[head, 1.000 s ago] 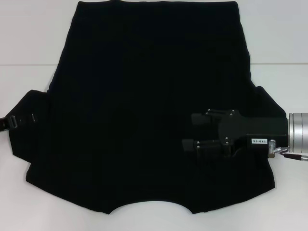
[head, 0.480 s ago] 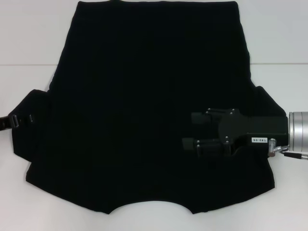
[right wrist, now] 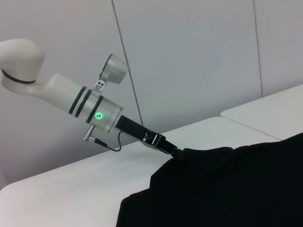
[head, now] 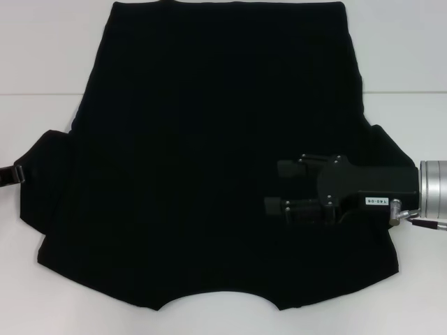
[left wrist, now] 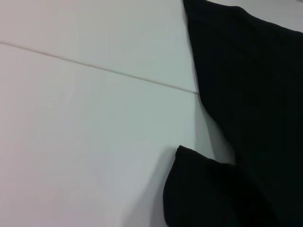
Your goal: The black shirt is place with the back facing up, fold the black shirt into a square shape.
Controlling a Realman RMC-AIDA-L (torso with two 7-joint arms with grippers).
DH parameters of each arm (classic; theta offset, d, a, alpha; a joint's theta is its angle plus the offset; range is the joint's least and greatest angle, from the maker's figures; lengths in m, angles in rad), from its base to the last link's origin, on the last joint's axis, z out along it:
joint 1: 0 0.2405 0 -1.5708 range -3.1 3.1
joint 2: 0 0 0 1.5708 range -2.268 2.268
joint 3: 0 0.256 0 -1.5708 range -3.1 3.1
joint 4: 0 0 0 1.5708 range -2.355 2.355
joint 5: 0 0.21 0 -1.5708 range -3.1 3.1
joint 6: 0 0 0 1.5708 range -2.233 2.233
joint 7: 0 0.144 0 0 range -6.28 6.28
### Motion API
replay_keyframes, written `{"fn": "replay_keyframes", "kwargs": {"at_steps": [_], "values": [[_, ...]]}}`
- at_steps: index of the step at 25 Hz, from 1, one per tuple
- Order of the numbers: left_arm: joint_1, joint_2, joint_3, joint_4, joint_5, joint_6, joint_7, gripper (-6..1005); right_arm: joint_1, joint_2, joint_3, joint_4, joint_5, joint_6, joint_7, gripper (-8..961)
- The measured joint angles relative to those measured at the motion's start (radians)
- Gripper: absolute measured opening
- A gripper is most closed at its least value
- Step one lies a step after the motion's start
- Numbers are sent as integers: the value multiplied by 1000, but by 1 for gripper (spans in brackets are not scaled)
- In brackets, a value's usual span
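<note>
The black shirt (head: 209, 139) lies spread flat over the white table, its curved neckline at the near edge. My right gripper (head: 274, 187) hovers over the shirt's right part, near the right sleeve, open with nothing between its fingers. My left gripper (head: 8, 174) shows only as a small piece at the far left, at the outer edge of the left sleeve (head: 45, 181). In the right wrist view the left gripper (right wrist: 173, 150) meets that sleeve's edge, where the shirt (right wrist: 227, 189) rises slightly. The left wrist view shows the sleeve corner (left wrist: 189, 189) and the shirt's side (left wrist: 255, 94).
The white table (head: 42, 279) has a thin seam line (head: 42, 94) running across it. Bare table lies on both sides of the shirt. A pale wall (right wrist: 189, 56) stands behind the left arm (right wrist: 80, 106).
The left gripper has partly closed, so less of it shows over the left sleeve. The right gripper has barely shifted.
</note>
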Motion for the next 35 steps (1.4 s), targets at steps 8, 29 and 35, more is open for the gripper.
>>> {"fn": "replay_keyframes", "kwargs": {"at_steps": [8,29,35], "values": [[0,0,2,0,0,-4,1,141,-1,0,0,-1,1,0,0,882],[20,4,-6,80,48,4,-7,3,-6,2,-1,46,66,33,-10,883],[27,8,-10,100,49,4,-8,4,-4,3,-4,56,84,50,-11,883]]}}
